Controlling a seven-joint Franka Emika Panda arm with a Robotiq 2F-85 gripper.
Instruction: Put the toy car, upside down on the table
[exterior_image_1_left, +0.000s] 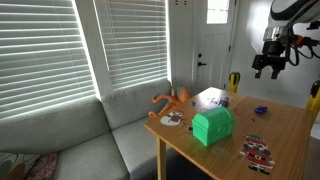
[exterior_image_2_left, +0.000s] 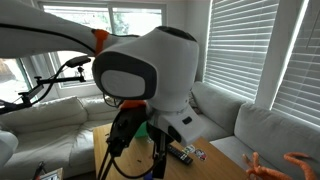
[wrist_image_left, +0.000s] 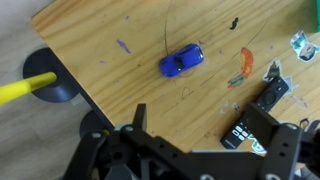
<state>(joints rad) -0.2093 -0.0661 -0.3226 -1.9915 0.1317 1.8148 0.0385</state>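
Starting with the biggest thing, the light wooden table fills the right of an exterior view, with a grey sofa running along its side under the blinds. In an exterior view my arm blocks most of the frame. A green chest stands on the table toward the sofa side, and an orange octopus-like toy sprawls at the corner behind it. My gripper hangs well above the tabletop, fingers spread with nothing between them. The toy car lies on bare wood below, apart from the fingers, near a small orange scrap. I can tell that its wheels face down.
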